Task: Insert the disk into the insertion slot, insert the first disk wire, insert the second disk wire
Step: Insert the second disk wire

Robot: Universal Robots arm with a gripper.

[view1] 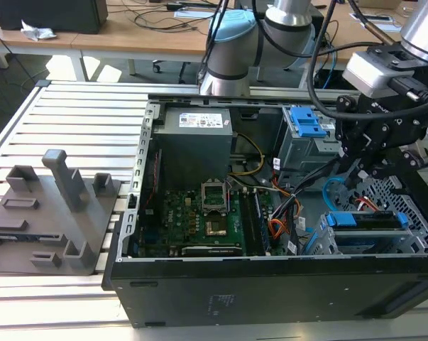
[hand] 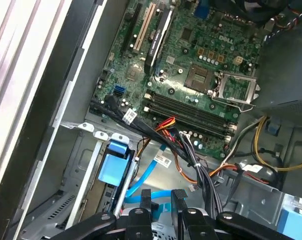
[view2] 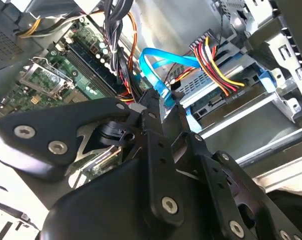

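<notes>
**Jaws over the drive cage, blue wire between the fingertips**

My jaws [view2: 158, 107] sit narrow, and in the second wrist view the fingertips look pinched on the flat blue wire [view2: 156, 62] right where it bends toward the disk; I cannot be fully sure of contact, since the linkages hide part of the tips. In the exterior view the gripper [view1: 373, 167] hangs just above the insertion slot [view1: 405, 206], inside the open computer case [view1: 199, 284].

The disk [view1: 363, 222] already lies seated in the insertion slot, its blue carrier flush at the mouth of the cage. In the second wrist view a bundle of red, yellow and black wires [view2: 216, 62] reaches the disk's back edge [view2: 211, 95], beside the blue wire.

I judge the blue wire light, thin and springy: it will kink if I squeeze the ribbon, so the hard plug at its end is the place to hold. The disk itself is stiff and heavier, with fragile connector pins, so any push must go straight in. The motherboard [hand: 191, 65] lies well apart from the slot.
</notes>
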